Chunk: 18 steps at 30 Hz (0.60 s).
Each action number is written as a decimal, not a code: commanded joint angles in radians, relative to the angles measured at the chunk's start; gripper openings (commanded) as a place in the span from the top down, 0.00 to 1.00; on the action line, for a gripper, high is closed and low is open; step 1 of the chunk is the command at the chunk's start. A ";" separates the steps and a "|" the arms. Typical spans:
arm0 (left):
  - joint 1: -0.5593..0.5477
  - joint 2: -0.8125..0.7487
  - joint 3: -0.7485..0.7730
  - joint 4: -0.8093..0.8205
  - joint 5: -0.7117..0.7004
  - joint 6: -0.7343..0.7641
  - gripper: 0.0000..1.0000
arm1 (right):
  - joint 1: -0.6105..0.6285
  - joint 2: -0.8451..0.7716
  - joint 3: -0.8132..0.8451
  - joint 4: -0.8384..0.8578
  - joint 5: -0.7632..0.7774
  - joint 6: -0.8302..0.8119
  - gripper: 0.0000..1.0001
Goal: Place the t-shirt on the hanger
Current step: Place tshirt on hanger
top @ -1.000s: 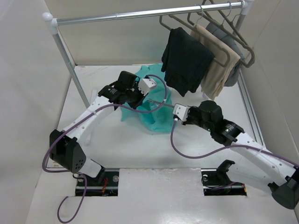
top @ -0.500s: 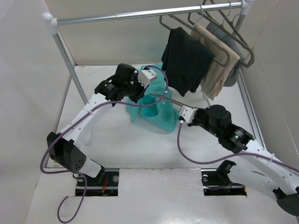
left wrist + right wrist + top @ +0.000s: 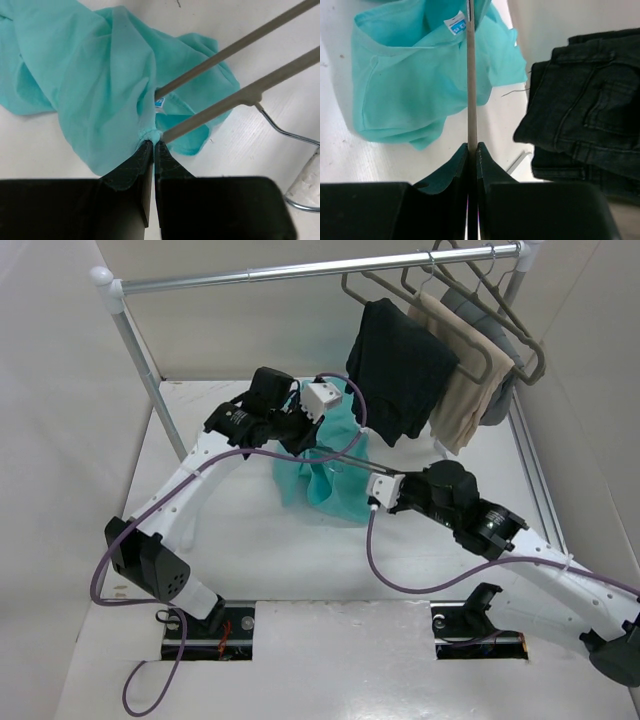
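The teal t-shirt hangs bunched above the table between my two arms. It also shows in the left wrist view and the right wrist view. My left gripper is shut on a pinch of the shirt's neck edge, next to its small label. A grey hanger pokes one arm into the neck opening. My right gripper is shut on a bar of the hanger, which runs up past the label. In the top view the left gripper is above the shirt and the right gripper is at its right.
A clothes rail spans the back, on a slanted post. A black garment and a beige garment hang at its right end, beside spare hangers. The black garment is close to my right gripper.
My left gripper has lifted the shirt up and back towards the rail. My right gripper has followed with the hanger, shifting slightly left, and the shirt now hangs more gathered.
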 commanded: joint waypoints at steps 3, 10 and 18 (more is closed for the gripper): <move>-0.018 -0.024 0.036 -0.042 0.171 0.033 1.00 | 0.011 0.013 0.019 0.192 -0.026 -0.023 1.00; -0.065 -0.057 0.017 -0.082 0.271 0.096 1.00 | -0.022 0.148 0.044 0.283 -0.177 -0.066 1.00; -0.032 -0.112 -0.128 -0.010 0.165 0.108 0.75 | -0.093 0.139 -0.053 0.329 -0.360 -0.084 1.00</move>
